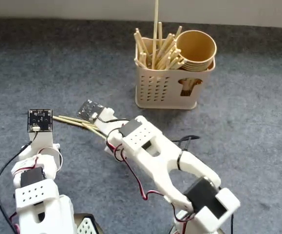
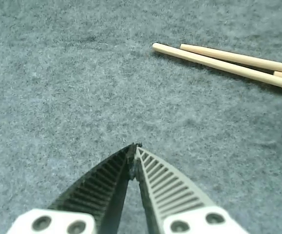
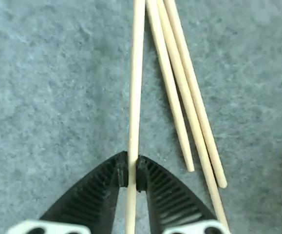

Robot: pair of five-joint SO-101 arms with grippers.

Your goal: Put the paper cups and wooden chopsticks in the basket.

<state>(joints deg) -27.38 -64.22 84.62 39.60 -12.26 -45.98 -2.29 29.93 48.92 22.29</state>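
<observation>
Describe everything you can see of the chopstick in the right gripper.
The chopstick is a thin, straight, plain stick of pale wood. The right gripper is shut on it, one finger on each side. It runs over the grey carpet, with three loose chopsticks close beside it.

Cups (image 1: 196, 48) in basket (image 1: 165, 90) — 4 chopsticks (image 3: 173, 97) outside

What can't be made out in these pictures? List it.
High view: the loose chopsticks run under the right arm, so their count is hidden.
High view: the basket wall hides how many paper cups are stacked.
Left wrist view: the picture edge cuts off those chopsticks.
</observation>
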